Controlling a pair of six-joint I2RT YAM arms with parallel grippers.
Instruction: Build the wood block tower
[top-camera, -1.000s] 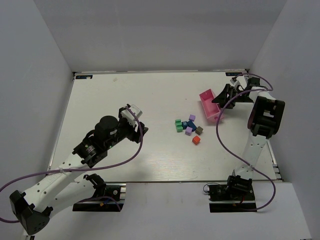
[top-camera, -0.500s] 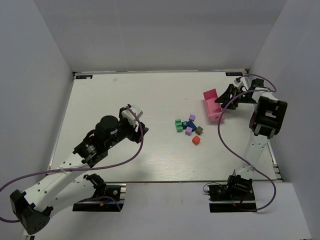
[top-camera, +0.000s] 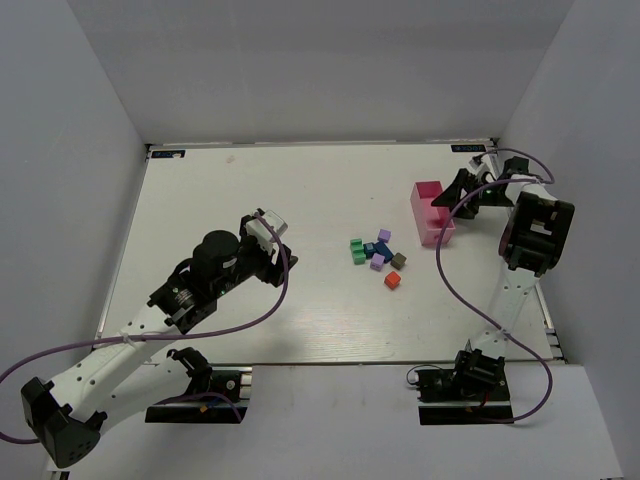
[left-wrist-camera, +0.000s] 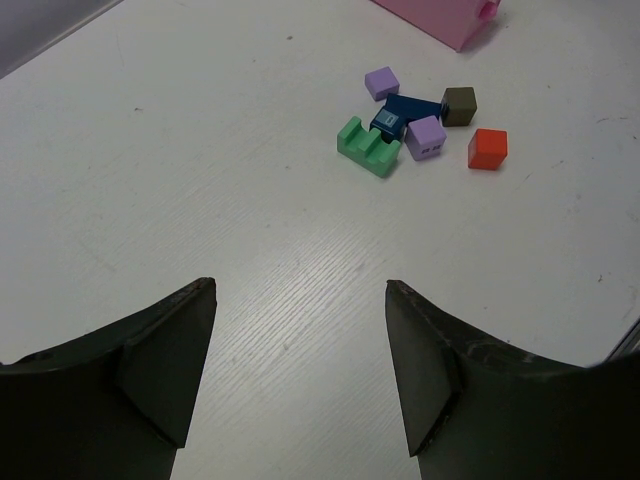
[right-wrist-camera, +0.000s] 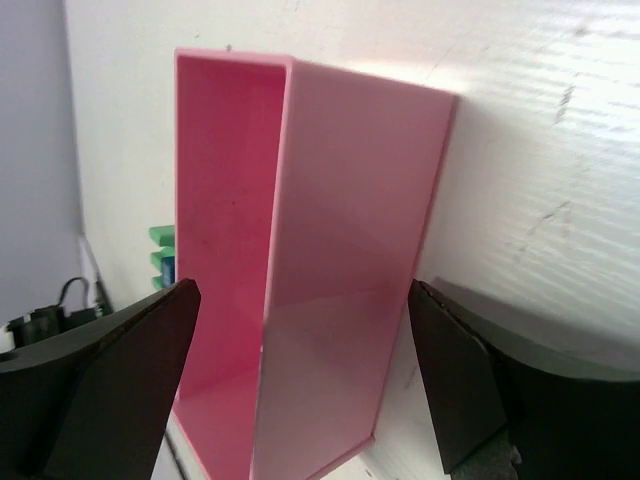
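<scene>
Since a second ago the right gripper (top-camera: 458, 197) has turned the pink rectangular box (top-camera: 432, 212) square to the white table (top-camera: 220, 200) and a little farther right. Its fingers are spread wide about the box's right long side. No tower stands yet: the small painted wood blocks (left-wrist-camera: 415, 120) lie loose mid-table, left of the box. A green notched block (left-wrist-camera: 365, 147), dark blue block (left-wrist-camera: 405, 113) and purple cube (left-wrist-camera: 426, 137) touch. A grey-brown cube (left-wrist-camera: 459, 105), a second purple cube (left-wrist-camera: 381, 82) and a red cube (left-wrist-camera: 487, 148) sit just beside them. The left gripper (left-wrist-camera: 300, 290) hangs with jaws spread, empty, well apart from the blocks.
</scene>
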